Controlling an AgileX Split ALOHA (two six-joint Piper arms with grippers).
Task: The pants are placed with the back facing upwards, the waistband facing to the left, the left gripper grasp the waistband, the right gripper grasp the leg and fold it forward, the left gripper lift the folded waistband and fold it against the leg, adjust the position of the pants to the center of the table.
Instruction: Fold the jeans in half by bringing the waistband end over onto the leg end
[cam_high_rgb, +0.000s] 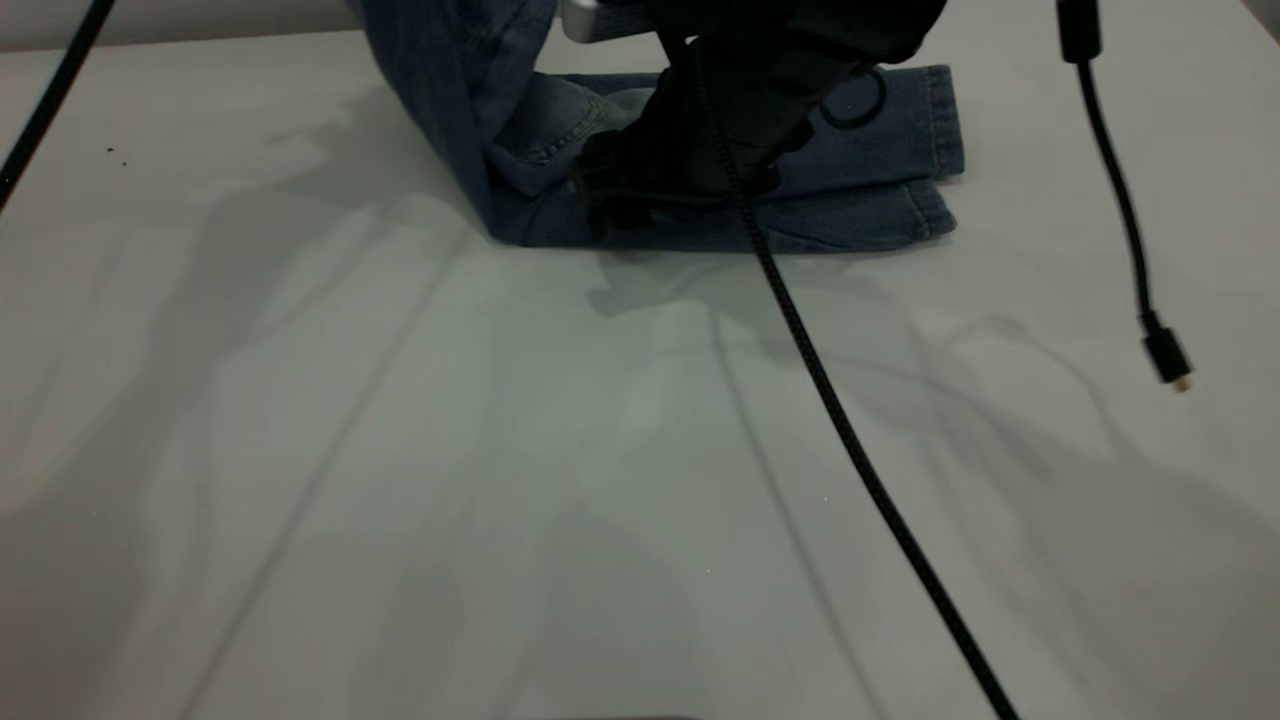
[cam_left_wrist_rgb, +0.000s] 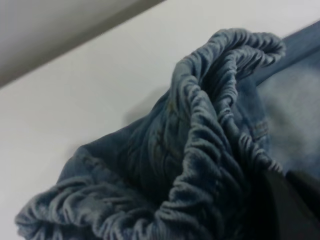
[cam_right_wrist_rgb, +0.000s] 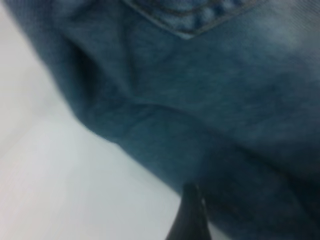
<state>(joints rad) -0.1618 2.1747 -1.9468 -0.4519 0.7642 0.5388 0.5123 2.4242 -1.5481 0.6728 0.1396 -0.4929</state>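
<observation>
— At the far edge of the tabletop (cam_high_rgb: 400, 450), what lies there?

— The pants (cam_high_rgb: 860, 190), folded lengthwise so that one leg lies on the other, hems toward the right side of the exterior view. Their waist end is raised off the tabletop and runs up out of the top of that view, left of the middle.

— Which arm has the raised end?

— The left wrist view shows the gathered elastic waistband (cam_left_wrist_rgb: 210, 150) close up, bunched and hanging free above the white tabletop, with a dark part of the left gripper (cam_left_wrist_rgb: 292, 205) at its edge. The cloth appears pinched there, so the left fingers look clenched on the waistband, though the fingers themselves are mostly hidden.

— And the right arm?

— The right gripper (cam_high_rgb: 640, 185) sits low on the folded legs, near the fold where the cloth turns upward. In its wrist view one dark fingertip (cam_right_wrist_rgb: 189, 215) presses at the denim's edge where it meets the tabletop. I cannot tell whether its fingers are released or clenched.

— Anything else around?

— A braided black cable (cam_high_rgb: 850, 430) crosses the tabletop diagonally, and a second cable with a small plug (cam_high_rgb: 1168, 358) dangles at the right.
</observation>
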